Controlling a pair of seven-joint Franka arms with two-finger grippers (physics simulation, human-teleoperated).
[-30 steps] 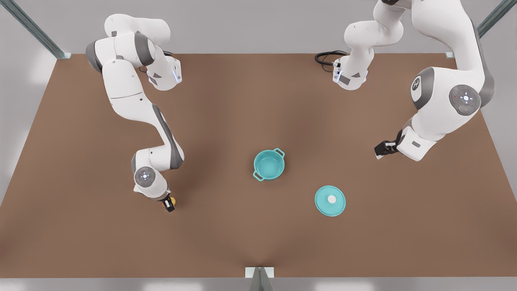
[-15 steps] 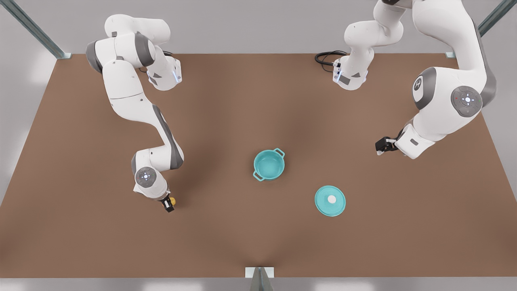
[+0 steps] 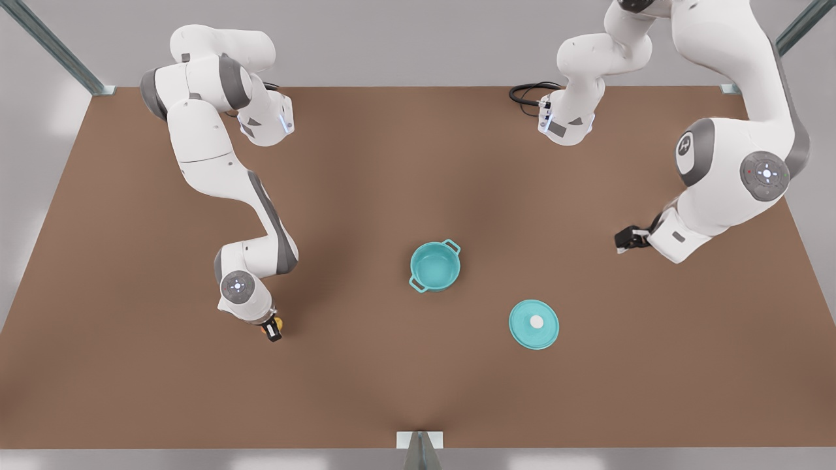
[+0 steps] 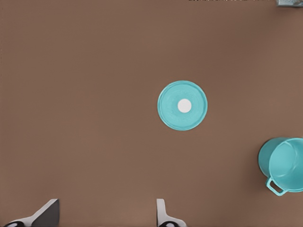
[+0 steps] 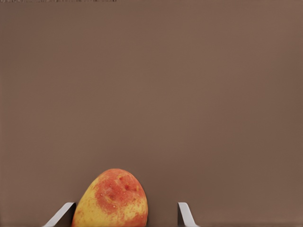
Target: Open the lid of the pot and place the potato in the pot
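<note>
The potato [image 5: 111, 201] lies on the table between the fingers of my right gripper [image 5: 124, 215], against one finger and apart from the other. That gripper [image 3: 271, 329] is open, low at the front view's left, with the potato [image 3: 279, 321] peeking out beside it. The teal pot [image 3: 435, 266] stands uncovered mid-table, its inside bare. The pot lid [image 3: 534, 324] lies flat on the table to the front view's right of the pot, white knob up. My left gripper [image 3: 624, 240] hangs open and holds nothing, farther right and behind the lid [image 4: 182, 105]; the pot [image 4: 284, 163] shows at that picture's edge.
The brown table [image 3: 392, 163] has wide bare stretches between the potato and the pot. A black cable [image 3: 526, 94] coils by the arm base at the back. A metal bracket [image 3: 420, 440] sits at the front edge.
The arm with the left gripper has drifted slightly toward the front view's right. The right gripper has stayed around the potato; pot and lid have not moved.
</note>
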